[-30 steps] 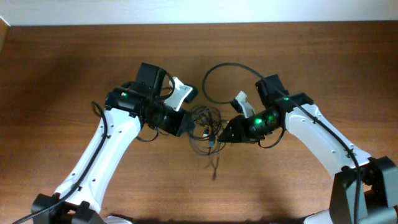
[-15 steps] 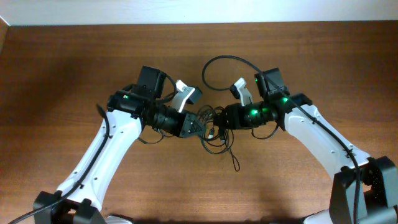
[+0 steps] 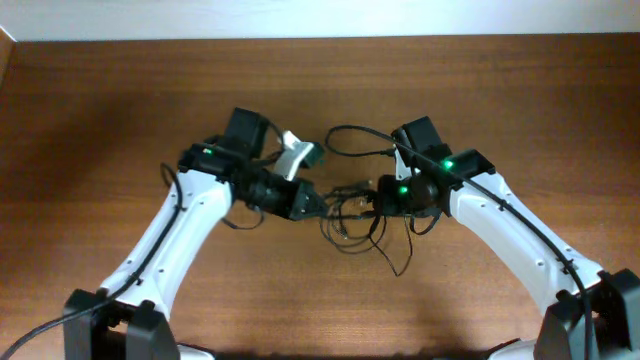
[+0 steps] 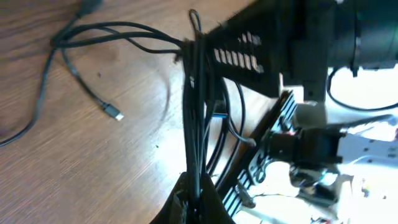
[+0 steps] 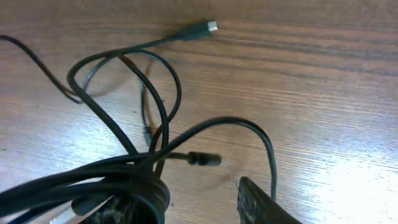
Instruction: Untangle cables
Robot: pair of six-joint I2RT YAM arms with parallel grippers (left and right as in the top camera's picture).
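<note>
The cables [image 3: 345, 212] are thin black cords tangled between my two grippers, with a loose tail [image 3: 398, 262] running toward the front. My left gripper [image 3: 312, 203] is shut on a bundle of cables [image 4: 194, 124] that runs taut from its jaws [image 4: 196, 205] to the right gripper [image 4: 249, 56]. A silver-tipped plug [image 4: 115, 113] lies on the table. In the right wrist view the cable bundle [image 5: 112, 180] wraps one finger. My right gripper [image 5: 193, 208] has its fingers apart. Loose loops [image 5: 134, 81] and a plug [image 5: 205, 27] lie on the wood.
The wooden table [image 3: 100, 120] runs under everything. A thicker black cable [image 3: 350, 135] arcs from the right arm behind the tangle. The left arm's white wrist part [image 3: 292, 155] is close to the right arm.
Both grippers are still close together over the tangle and the bundle is now stretched between them. The loose tail has shifted right and toward the front. The arc behind has flattened.
</note>
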